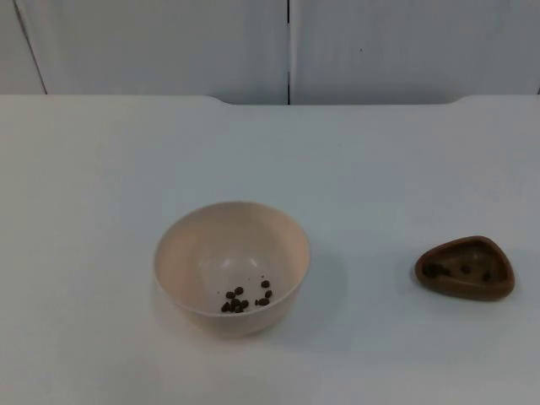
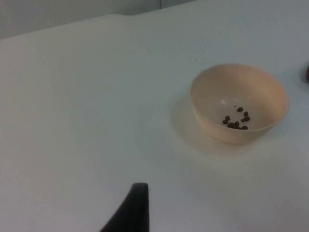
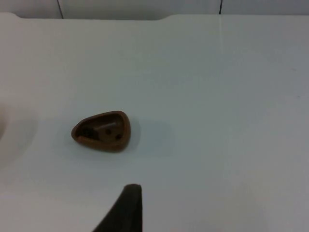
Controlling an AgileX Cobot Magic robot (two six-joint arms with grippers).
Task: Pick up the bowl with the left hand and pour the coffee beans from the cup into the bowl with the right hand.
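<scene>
Top view: bowl (image 1: 231,267) holds some beans (image 1: 245,299); cup (image 1: 465,268) sits well to its right. Left gripper is nearer the bowl. Both grippers are empty; I cannot tell whether either is open.

Looks like a lab or test bench rather than a home. Bare white worktop (image 1: 101,169) ending at a plain grey partition (image 1: 169,42) of joined panels, no household clutter. Just a beige bowl (image 1: 231,266) with a few beans (image 1: 245,299) and a small brown cup (image 1: 465,267), well apart.
</scene>
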